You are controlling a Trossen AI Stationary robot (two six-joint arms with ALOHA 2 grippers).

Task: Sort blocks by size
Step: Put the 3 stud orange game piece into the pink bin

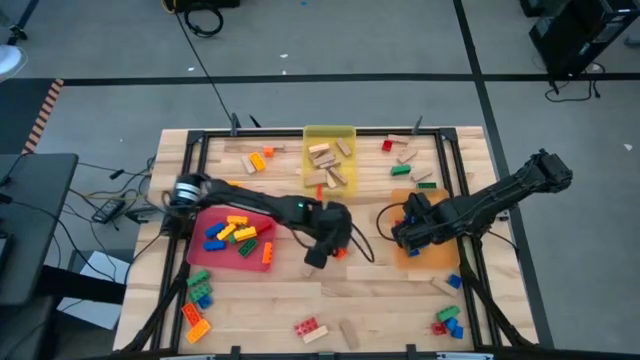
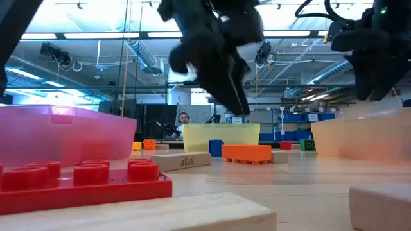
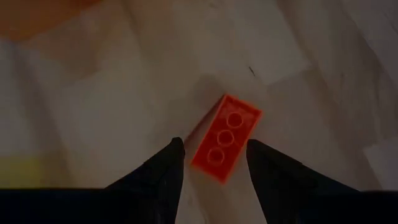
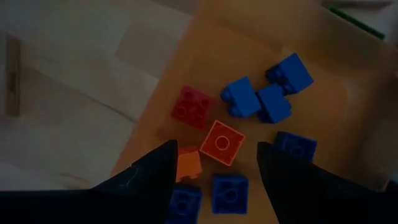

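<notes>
On the left, the red tray [image 1: 215, 218] holds longer yellow and blue bricks [image 1: 238, 232], so it looks like the bin for the long size. Just right of it, the left gripper [image 3: 211, 163] hangs over bare tabletop with its fingers apart, straddling an orange 3-stud brick [image 3: 226, 137] lying below them; whether they touch it I cannot tell. It is probably next for a tray. Behind, the yellow tray [image 1: 329, 135] has collected tan wooden blocks [image 1: 322, 153]. On the right, the right gripper [image 4: 214, 163] hovers with fingers spread over the orange tray [image 4: 348, 93], where short blue cubes [image 4: 258, 99] and a small red square brick [image 4: 222, 142] lie together, the short size. Loose bricks are scattered across the pale wooden table [image 1: 400, 300]. Beyond it is a workshop with ceiling lights, and a person sits far back.
</notes>
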